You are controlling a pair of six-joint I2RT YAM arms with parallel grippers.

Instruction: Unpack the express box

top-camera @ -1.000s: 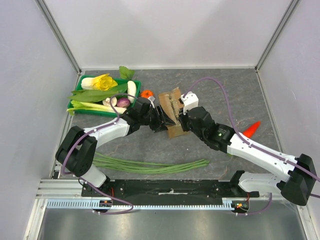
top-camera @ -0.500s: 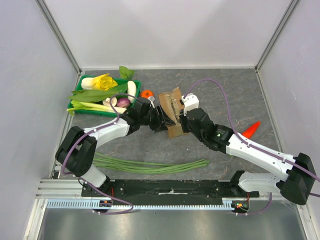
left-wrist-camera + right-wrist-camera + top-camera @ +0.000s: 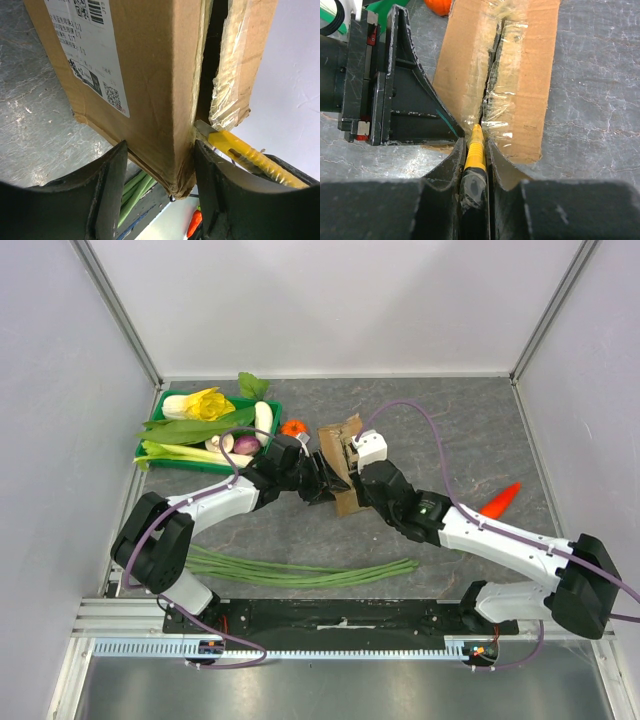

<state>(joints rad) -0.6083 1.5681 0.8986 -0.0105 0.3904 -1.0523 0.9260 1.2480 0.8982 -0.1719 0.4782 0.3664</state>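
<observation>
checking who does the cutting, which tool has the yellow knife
The right tool, shut on the yellow knife with its tip at the taped seam of the express box; the left tool only clamps the box's corner.

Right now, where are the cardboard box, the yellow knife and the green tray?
cardboard box (image 3: 155,75): left wrist view, its bare brown side.
yellow knife (image 3: 476,147): right wrist view, its yellow handle.
green tray (image 3: 274,406): top view, its far right rim corner.
</observation>
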